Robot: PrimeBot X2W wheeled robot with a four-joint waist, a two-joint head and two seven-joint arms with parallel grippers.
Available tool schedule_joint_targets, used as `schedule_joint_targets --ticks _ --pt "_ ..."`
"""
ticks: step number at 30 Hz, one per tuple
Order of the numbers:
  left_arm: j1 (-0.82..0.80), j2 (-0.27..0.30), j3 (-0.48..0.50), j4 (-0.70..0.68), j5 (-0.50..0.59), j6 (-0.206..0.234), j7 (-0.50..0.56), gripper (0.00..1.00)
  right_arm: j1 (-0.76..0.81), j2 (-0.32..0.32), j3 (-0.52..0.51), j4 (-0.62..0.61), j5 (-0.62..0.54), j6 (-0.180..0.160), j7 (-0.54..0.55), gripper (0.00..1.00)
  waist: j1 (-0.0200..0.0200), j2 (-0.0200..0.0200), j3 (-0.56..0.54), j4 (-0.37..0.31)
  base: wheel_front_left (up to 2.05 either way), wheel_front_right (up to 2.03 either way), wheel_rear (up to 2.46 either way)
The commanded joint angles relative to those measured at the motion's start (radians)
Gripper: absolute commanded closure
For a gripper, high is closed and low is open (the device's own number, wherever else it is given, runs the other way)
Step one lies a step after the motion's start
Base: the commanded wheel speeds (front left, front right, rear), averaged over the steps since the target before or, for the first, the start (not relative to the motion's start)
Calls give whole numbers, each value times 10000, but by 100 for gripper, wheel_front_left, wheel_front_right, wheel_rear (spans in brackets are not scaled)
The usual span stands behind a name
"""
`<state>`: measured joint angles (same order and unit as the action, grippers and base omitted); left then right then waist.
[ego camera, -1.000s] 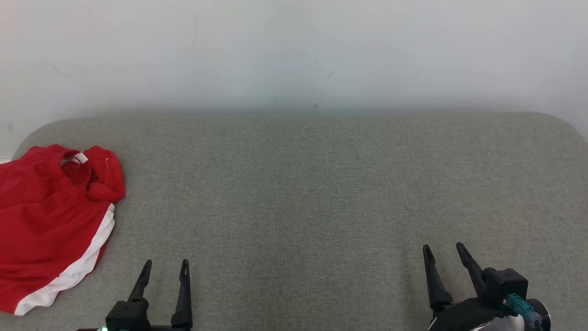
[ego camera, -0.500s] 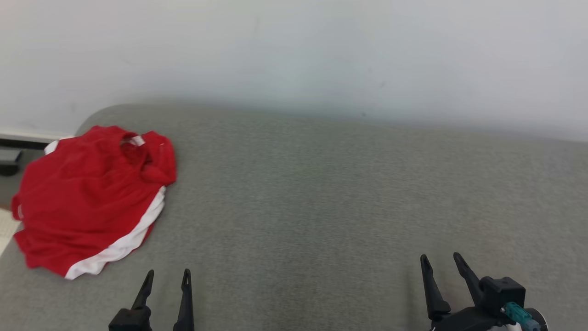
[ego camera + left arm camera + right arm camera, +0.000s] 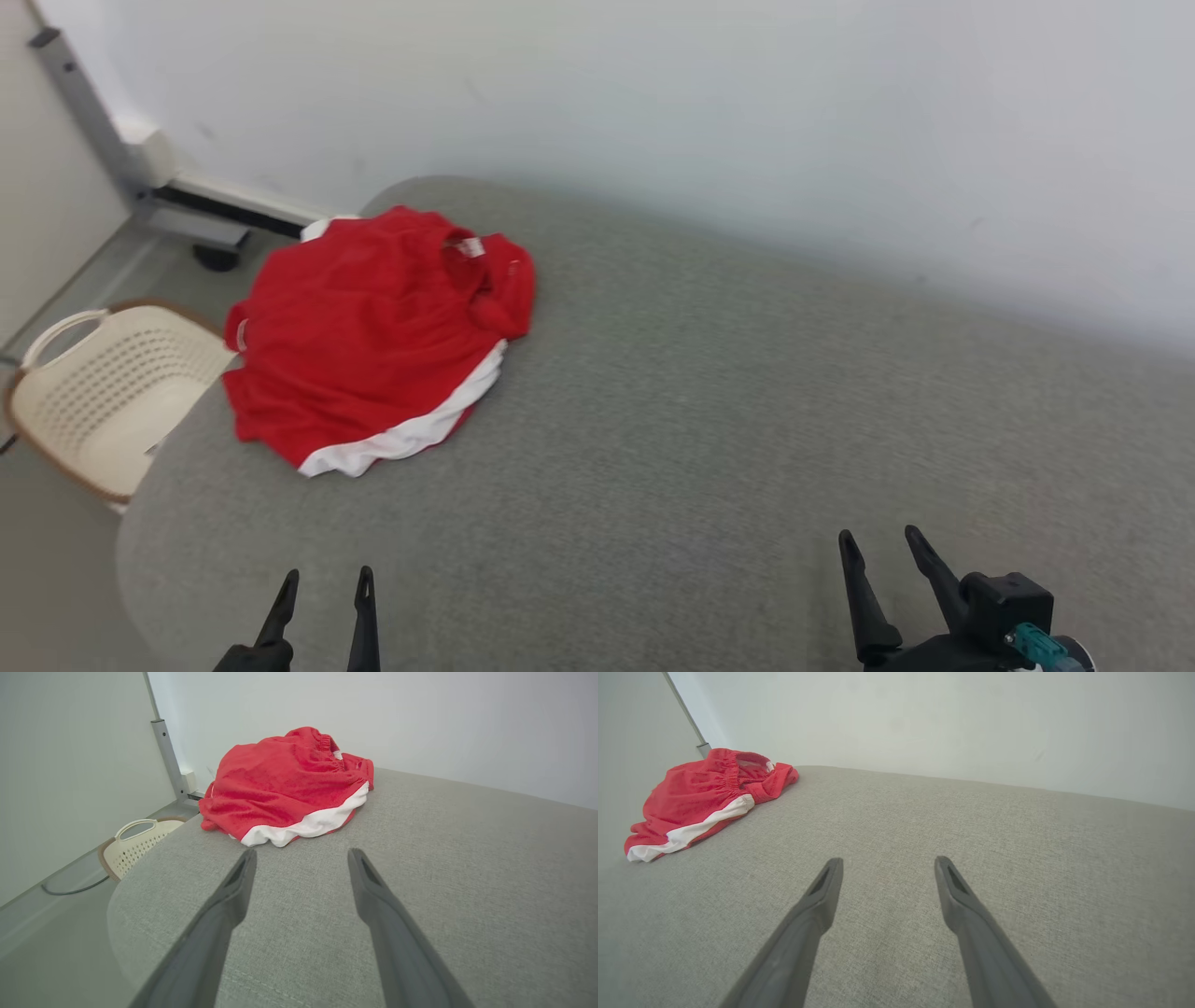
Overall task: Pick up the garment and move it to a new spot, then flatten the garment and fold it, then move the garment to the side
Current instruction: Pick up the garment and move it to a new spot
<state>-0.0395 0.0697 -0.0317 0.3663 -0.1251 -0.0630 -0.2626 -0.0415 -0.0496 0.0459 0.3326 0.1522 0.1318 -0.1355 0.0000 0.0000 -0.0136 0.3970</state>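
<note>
- Garment [image 3: 373,345], red with a white band, lies in a loose crumpled heap at the far left corner of the grey worktop [image 3: 709,429], close to the rim. Nothing touches it.
- Left tool [image 3: 327,574] is at the near edge, its two fingers spread wide with nothing between them. It points roughly towards the heap, so I think it is held this way to be ready for the reach.
- Right tool [image 3: 878,534] is also wide open and empty, well apart from the cloth, above bare worktop.
- A pale basket [image 3: 112,392] stands on the floor just beside that corner.
- To my judgement the picking up is not yet begun; the broad middle of the worktop looks the fitting place for spreading and folding.
- The cloth is soft, so a pinch may catch only one layer, and a pull near the rim could let it slide off.
</note>
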Motion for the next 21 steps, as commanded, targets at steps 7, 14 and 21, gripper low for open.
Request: schedule_joint_targets --ticks 7,14,21 --pt "228 9 289 -208 -204 111 -38 0 -289 -17 312 17 41 -21 55 0 0 0 231 1233 0 0 0" --pt "301 -41 495 -363 -258 155 -38 0 -590 -16 466 195 21 -21 -4 0 0 0 397 1302 0 0 0" --pt "-356 -106 385 -29 -533 -103 -38 0 -571 -16 425 173 -74 -21 20 0 0 0 594 1297 0 0 0"
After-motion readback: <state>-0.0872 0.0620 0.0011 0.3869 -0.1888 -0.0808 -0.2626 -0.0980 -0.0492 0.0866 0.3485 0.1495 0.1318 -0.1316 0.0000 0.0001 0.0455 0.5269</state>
